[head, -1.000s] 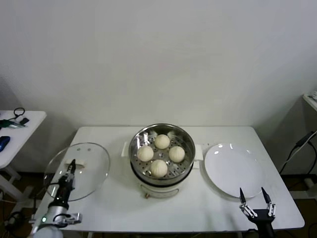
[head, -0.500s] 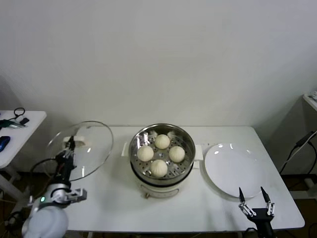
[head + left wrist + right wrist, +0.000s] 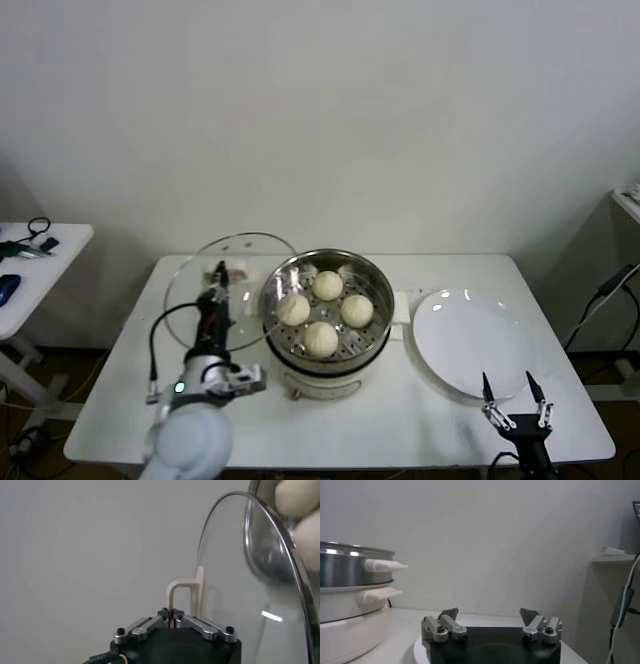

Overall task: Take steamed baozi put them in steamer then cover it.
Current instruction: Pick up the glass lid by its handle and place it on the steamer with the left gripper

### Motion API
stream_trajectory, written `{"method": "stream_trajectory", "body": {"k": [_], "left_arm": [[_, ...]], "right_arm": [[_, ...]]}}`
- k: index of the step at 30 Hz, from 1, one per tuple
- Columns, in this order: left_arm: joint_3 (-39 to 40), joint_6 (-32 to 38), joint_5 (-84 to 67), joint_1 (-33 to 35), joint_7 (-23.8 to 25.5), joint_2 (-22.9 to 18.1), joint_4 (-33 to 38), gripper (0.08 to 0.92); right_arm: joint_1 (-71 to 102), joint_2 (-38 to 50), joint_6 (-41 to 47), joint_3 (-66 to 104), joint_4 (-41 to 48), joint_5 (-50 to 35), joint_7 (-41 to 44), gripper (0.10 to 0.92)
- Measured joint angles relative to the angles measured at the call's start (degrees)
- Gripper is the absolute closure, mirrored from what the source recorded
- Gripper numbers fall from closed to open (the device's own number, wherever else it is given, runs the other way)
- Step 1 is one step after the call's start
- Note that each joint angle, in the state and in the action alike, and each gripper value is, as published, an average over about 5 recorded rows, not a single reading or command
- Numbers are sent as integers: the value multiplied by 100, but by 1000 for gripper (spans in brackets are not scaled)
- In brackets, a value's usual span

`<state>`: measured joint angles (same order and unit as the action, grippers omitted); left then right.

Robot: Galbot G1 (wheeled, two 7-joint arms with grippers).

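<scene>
Four cream-white baozi (image 3: 322,310) sit on the perforated tray inside the shiny steamer (image 3: 370,330) at the table's middle. My left gripper (image 3: 218,272) is shut on the cream handle (image 3: 182,596) of the clear glass cover (image 3: 215,295). It holds the cover lifted and tilted just left of the steamer, its rim (image 3: 295,575) close to the steamer's edge. In the left wrist view the baozi (image 3: 300,505) show through and past the glass. My right gripper (image 3: 510,392) is open and empty, low at the table's front right, by the plate.
A flat white plate (image 3: 470,345) lies right of the steamer. The steamer's side handles (image 3: 382,566) show in the right wrist view. A side table (image 3: 30,260) with small tools stands at far left. A cable (image 3: 600,295) hangs at the right.
My left gripper has lifted the cover off the table's left side and carried it right, up beside the steamer. The right gripper has stayed put.
</scene>
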<state>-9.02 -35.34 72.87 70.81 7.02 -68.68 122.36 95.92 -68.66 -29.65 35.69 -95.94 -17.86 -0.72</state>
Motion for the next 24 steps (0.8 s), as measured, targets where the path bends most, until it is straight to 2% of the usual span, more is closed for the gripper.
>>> {"method": "stream_trajectory", "body": {"k": [8,16,24], "left_arm": [[993,-292,958,-519,365,-765,-311,874],[1659,-411,1633,-787,472,-1539,-851,874],[1893,-461,2014,-807,478,-1916,-1362,874]], "right_arm": [[-185,43,-36,-70,169,13,-13,203],[-287,93,-96,-90,308,-16,-37,203],[-313,90,-166,-86,368,-32,-65,203]]}}
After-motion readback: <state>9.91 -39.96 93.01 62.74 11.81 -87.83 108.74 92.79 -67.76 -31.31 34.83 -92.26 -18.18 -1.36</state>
